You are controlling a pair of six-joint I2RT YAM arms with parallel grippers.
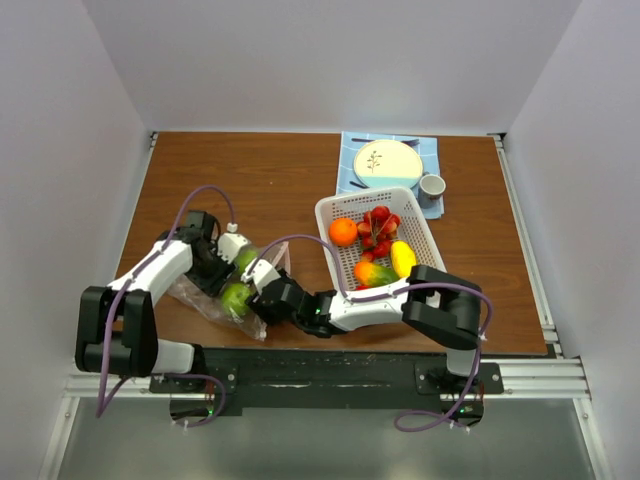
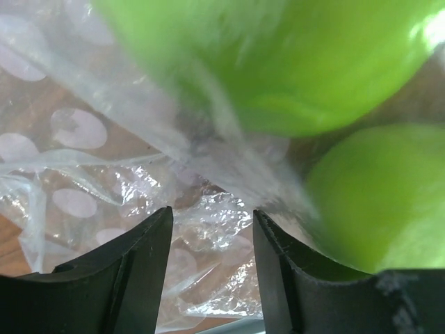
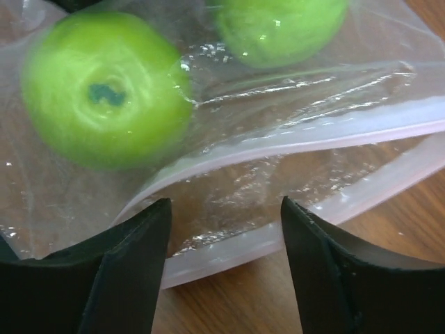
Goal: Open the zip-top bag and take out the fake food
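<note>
Between the right gripper's (image 3: 221, 223) parted black jaws runs, crosswise, the pink-edged open mouth of the clear crinkly zip-top bag (image 3: 313, 132), unclamped. Just beyond, inside, sit two glossy green round plastic fruits (image 3: 104, 90). The left gripper (image 2: 212, 229), jaws also apart, faces the bag's opposite end. Brown wooden table (image 3: 229, 309) lies beneath; white perforated basket (image 1: 365, 193) stands well right.

The clear, crinkled zip-top bag (image 1: 203, 299) lay at the near left, zip edges parted, with two green fruits (image 1: 237, 297) inside. The orange (image 1: 343, 231), strawberries (image 1: 377, 228) and lemon (image 1: 402, 258) lay further right.
</note>
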